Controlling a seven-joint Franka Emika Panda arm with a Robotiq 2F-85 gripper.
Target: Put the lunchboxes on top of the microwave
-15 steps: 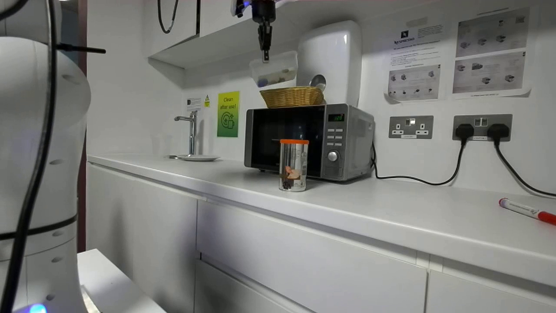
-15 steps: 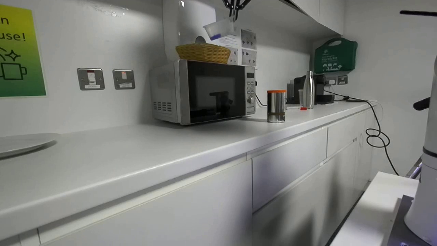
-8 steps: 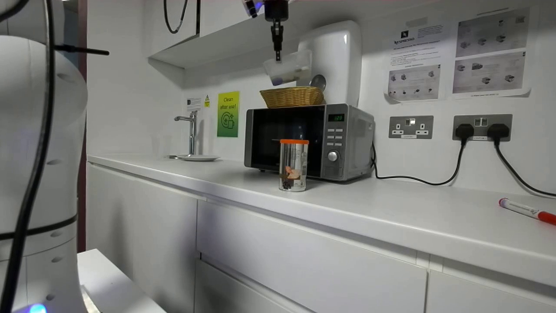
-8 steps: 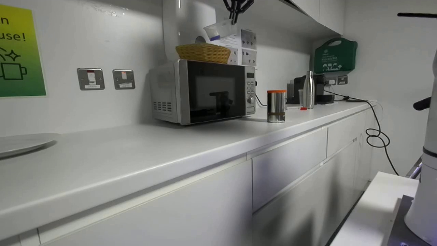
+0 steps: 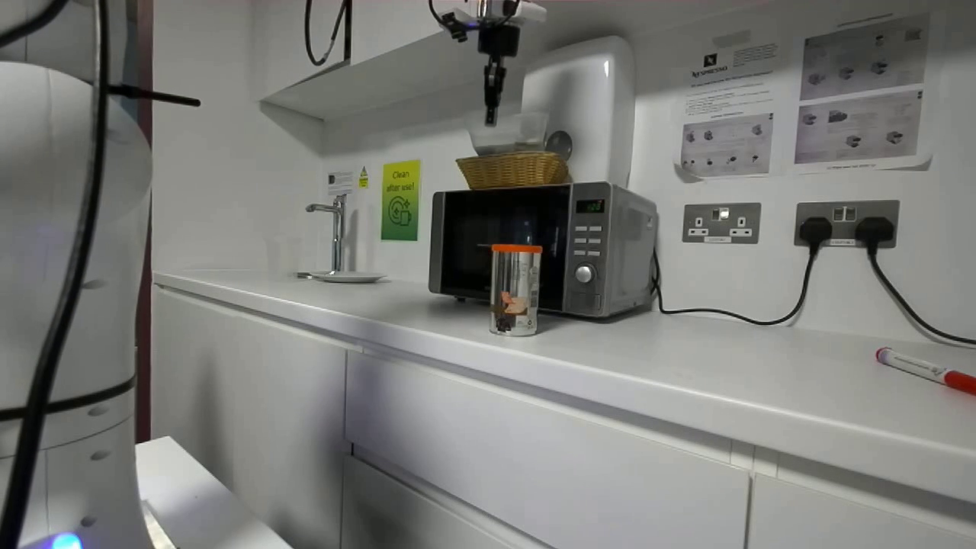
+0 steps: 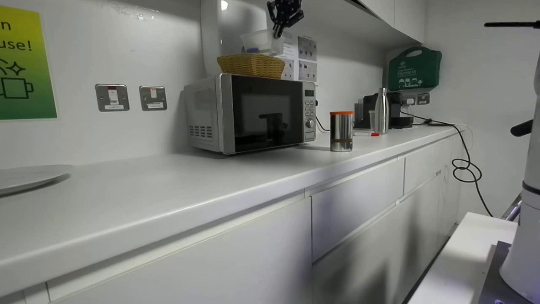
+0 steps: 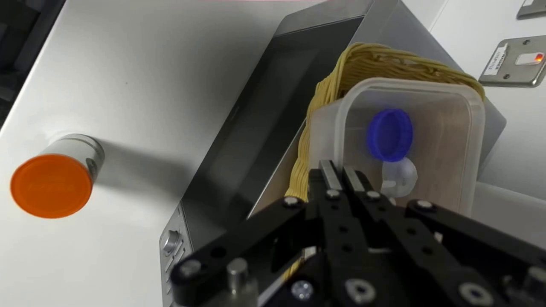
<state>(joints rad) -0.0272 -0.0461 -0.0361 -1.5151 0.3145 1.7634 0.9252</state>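
Note:
The silver-grey microwave (image 5: 625,252) stands on the counter in both exterior views, with the tan-yellow basket resting on its top. My gripper (image 7: 340,168) is shut on the near wall of the pale translucent lunchbox (image 7: 443,106), whose rim runs between the fingertips. This box is nearly level and sits right over the basket, its underside at the basket's rim; whether it rests there fully I cannot tell. Inside it lie a blue cap (image 7: 390,134) and a clear round piece (image 7: 399,177). The black fingers cover part of the wall they grip.
An orange-lidded tin (image 5: 515,297) stands in front of the microwave. Behind the box and basket are a white wall appliance (image 5: 579,91) and a metal spoon (image 5: 559,143). A wall cabinet (image 5: 381,76) hangs close above. The plate (image 5: 349,277) is near the tap.
The gripper has carried the translucent lunchbox over the basket and lowered it. Its tilt has gone from slanted to nearly level. The basket, microwave and tin have not moved.

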